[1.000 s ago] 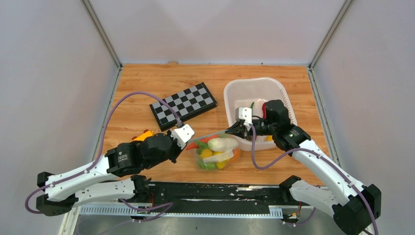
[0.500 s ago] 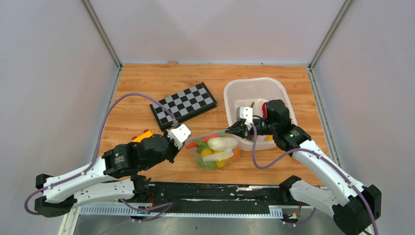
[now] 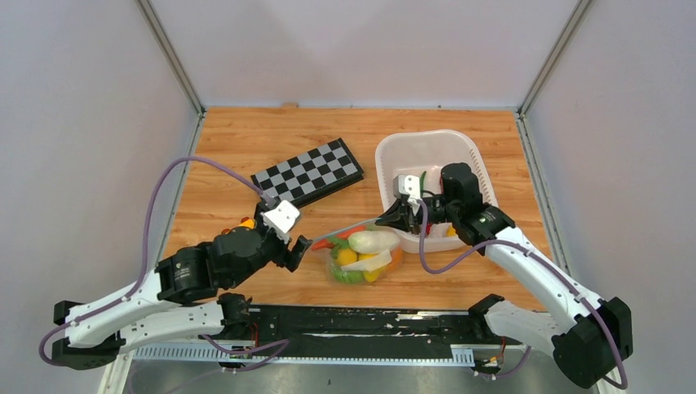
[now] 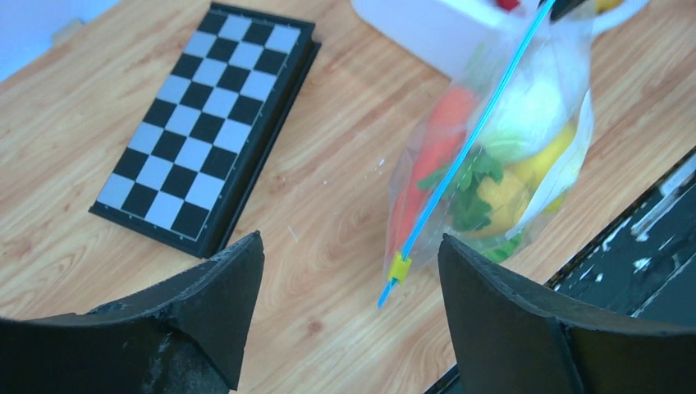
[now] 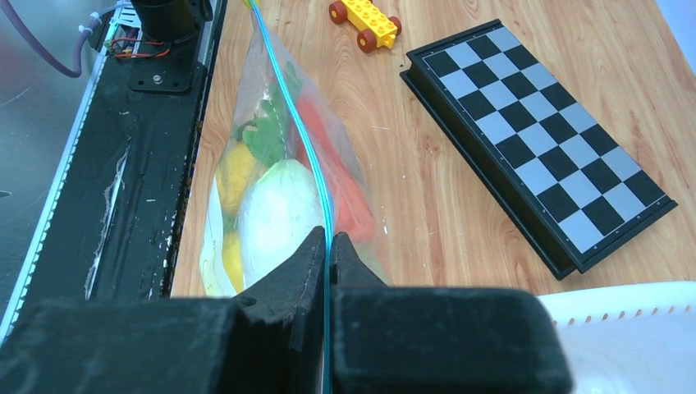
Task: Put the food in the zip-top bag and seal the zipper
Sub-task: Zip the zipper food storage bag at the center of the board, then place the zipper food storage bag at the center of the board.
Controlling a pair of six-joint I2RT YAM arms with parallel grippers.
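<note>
The clear zip-top bag (image 3: 365, 256) hangs just above the table, filled with the food: a white radish (image 3: 373, 240), an orange carrot (image 4: 439, 139), yellow pieces (image 4: 501, 193) and green leaves (image 5: 264, 135). Its teal zipper (image 4: 476, 135) runs taut along the top edge, with a yellow slider (image 4: 400, 267) at the left end. My right gripper (image 3: 384, 220) is shut on the zipper's right end (image 5: 328, 238). My left gripper (image 3: 299, 246) stands open just left of the slider, with nothing between its fingers (image 4: 351, 238).
A folded chessboard (image 3: 308, 174) lies at the back left. Behind my right gripper stands a white basket (image 3: 431, 148) with a few items inside. A yellow toy car (image 5: 365, 23) sits beside my left arm. A black rail (image 3: 353, 320) runs along the near edge.
My left gripper has opened, let go of the zipper's left end, and drawn back very slightly to the left. The right gripper keeps its hold on the bag.
</note>
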